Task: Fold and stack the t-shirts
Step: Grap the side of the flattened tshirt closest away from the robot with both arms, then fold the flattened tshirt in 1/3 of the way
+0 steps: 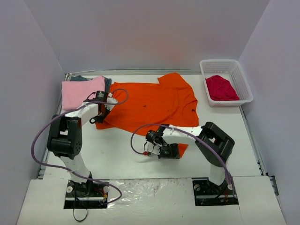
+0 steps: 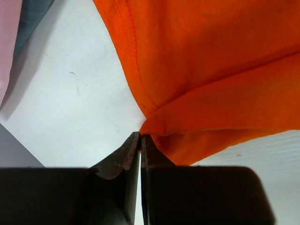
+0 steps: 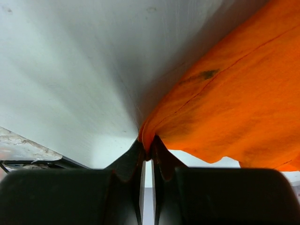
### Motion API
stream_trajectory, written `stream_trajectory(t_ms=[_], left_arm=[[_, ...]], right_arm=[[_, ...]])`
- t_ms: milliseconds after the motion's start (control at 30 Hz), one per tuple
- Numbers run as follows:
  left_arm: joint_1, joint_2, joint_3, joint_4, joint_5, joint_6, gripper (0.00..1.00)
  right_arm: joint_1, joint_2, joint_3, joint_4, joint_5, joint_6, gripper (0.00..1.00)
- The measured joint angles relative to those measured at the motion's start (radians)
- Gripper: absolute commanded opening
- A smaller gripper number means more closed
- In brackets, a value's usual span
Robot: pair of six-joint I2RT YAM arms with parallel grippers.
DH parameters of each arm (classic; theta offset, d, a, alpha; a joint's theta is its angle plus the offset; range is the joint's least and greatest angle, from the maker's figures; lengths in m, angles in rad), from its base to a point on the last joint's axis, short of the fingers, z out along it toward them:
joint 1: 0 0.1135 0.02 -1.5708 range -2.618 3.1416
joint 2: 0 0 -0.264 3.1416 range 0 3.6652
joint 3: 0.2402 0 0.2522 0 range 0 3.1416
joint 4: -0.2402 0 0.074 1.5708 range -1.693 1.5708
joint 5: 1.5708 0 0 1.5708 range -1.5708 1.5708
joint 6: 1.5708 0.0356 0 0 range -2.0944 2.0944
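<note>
Left fingers (image 2: 140, 138) pinch the orange shirt (image 1: 154, 101) at its left edge, and right fingers (image 3: 147, 146) pinch its near edge. The shirt lies spread on the bench (image 1: 117, 154), between the pink shirt (image 1: 82, 91) and the basket (image 1: 246, 86). A fold seems to be starting. Next, both held edges should lift together and carry evenly across.

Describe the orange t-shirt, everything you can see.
The orange t-shirt is soft cloth with stitched hems and a few small dark marks. It lies mostly flat at the centre of the white table. The left gripper pinches its left corner and the right gripper its near corner, both shut, bunching the cloth there.
</note>
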Motion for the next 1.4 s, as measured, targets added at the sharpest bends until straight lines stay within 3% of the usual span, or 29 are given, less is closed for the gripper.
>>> stream_trajectory(t_ms=[200,433,533,1100,1400], left_arm=[[-0.02,-0.052,-0.007,-0.026,0.01,0.009,0.02],[-0.085,-0.235,-0.046,-0.101,0.068,0.046,0.02],[-0.107,-0.323,-0.071,-0.143,0.087,0.064,0.02],[-0.119,-0.767,-0.288,-0.366,0.16,0.21,0.02],[-0.127,-0.853,-0.333,-0.428,0.217,0.249,0.02]], right_arm=[[-0.085,-0.049,0.026,-0.039,-0.062,-0.056,0.0],[-0.444,-0.233,0.215,-0.183,-0.129,-0.211,0.0],[-0.513,-0.303,0.235,-0.251,-0.145,-0.257,0.0],[-0.541,-0.509,0.14,-0.356,-0.15,-0.281,0.0],[-0.552,-0.513,0.092,-0.362,-0.161,-0.281,0.0]])
